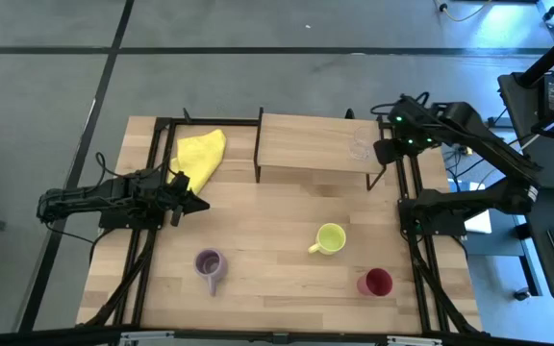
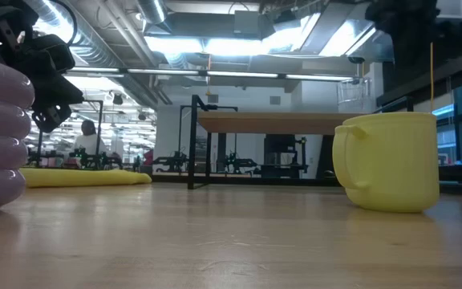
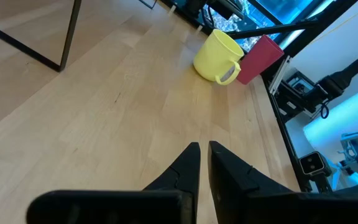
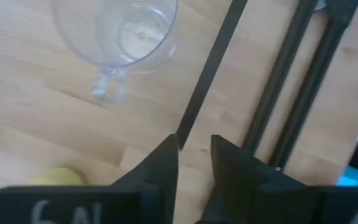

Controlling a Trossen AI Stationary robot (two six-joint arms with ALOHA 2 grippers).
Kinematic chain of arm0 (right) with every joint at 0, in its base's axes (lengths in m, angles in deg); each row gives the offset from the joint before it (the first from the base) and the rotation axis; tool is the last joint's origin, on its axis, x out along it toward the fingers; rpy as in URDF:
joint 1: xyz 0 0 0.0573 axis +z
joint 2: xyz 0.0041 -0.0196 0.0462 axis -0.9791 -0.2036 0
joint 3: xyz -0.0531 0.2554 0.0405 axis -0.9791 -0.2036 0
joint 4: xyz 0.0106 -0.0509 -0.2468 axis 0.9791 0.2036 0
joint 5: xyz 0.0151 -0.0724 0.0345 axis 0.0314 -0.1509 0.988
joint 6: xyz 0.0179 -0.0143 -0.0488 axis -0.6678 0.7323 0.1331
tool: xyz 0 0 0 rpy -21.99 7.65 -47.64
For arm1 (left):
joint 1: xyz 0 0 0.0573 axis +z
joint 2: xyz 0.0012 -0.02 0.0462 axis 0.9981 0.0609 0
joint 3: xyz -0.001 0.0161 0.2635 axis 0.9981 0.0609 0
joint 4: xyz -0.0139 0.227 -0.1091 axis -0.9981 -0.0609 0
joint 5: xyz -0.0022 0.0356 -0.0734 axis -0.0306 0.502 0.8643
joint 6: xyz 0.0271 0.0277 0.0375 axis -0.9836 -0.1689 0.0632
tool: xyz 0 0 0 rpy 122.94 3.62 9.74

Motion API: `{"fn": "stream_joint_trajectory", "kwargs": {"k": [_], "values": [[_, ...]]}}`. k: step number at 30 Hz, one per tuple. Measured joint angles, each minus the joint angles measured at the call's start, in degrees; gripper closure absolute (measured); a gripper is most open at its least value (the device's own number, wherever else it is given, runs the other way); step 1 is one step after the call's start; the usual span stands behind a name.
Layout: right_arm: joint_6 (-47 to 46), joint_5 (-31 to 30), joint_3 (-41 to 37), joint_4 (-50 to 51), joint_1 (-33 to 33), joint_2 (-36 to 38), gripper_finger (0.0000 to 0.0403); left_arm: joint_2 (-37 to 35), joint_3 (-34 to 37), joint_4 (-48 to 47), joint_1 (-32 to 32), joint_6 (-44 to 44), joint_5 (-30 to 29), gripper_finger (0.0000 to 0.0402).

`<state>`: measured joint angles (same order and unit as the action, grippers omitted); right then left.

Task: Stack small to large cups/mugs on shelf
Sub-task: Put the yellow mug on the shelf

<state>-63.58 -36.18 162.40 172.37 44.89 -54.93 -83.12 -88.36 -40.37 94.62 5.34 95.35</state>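
Note:
A tiny clear glass (image 1: 358,149) stands on its base on the right part of the shelf (image 1: 306,142); it also shows in the right wrist view (image 4: 120,34). A yellow-green mug (image 1: 330,238), a lilac mug (image 1: 210,264) and a dark red cup (image 1: 376,283) stand on the table in front of the shelf. My right gripper (image 1: 383,152) hovers at the shelf's right end beside the glass, fingers a little open (image 4: 194,152) and empty. My left gripper (image 1: 196,204) is shut (image 3: 204,149) and empty above the table's left part.
A yellow cloth (image 1: 200,159) lies on the table left of the shelf, just beyond my left gripper. Black frame rails (image 1: 416,240) run along both table sides. Bare shelf top lies left of the glass.

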Motion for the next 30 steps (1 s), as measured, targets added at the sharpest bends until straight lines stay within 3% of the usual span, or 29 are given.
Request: {"fn": "stream_joint_trajectory", "kwargs": {"k": [7, 14, 25, 30], "values": [[0.0, 0.6, 5.1, -6.3, 0.3, 6.9, 0.0261, 0.0, 0.0, 0.3, 0.0, 0.1, -0.1, 0.0374], [-0.3, -0.5, 7.8, -12.2, 0.4, 11.7, 0.0259, 0.0, 0.0, 0.3, 0.0, -1.7, -0.7, 0.0374], [-1.5, -0.5, 7.8, -11.4, 0.4, 12.9, 0.0263, 0.0, 0.0, 0.3, 0.0, -33.6, -11.3, 0.0374], [-1.6, 7.3, 7.5, -7.7, 0.4, 11.8, 0.0263, 0.0, 0.0, 3.3, 0.0, -32.1, -13.0, 0.0374]]}}
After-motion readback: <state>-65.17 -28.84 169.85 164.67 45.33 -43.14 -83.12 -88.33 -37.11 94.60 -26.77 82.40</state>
